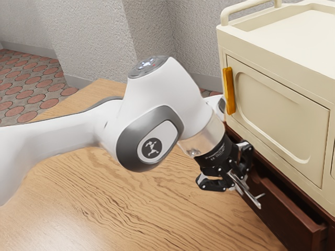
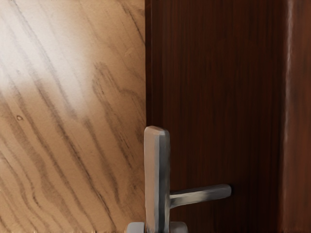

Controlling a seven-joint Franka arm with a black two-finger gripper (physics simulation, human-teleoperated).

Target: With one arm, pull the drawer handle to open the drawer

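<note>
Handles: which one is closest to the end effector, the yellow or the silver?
The silver handle, on the dark drawer; my end effector is shut on it. The yellow handle is higher, on the cream cabinet.

A cream cabinet [image 1: 282, 68] and a light wood-grained table [image 1: 157, 209] before rough grey walls [image 1: 94, 31].
The cabinet's recessed door [image 1: 277, 115] carries an upright golden-yellow handle [image 1: 229, 91] and a rounded cream rail [image 1: 248, 6] edges its top; pale glare lies over the table's dark grain; beyond, a plain grey skirting [image 1: 26, 48] meets a floor [image 1: 31, 83] of reddish rounded shapes, probably tile.
</note>
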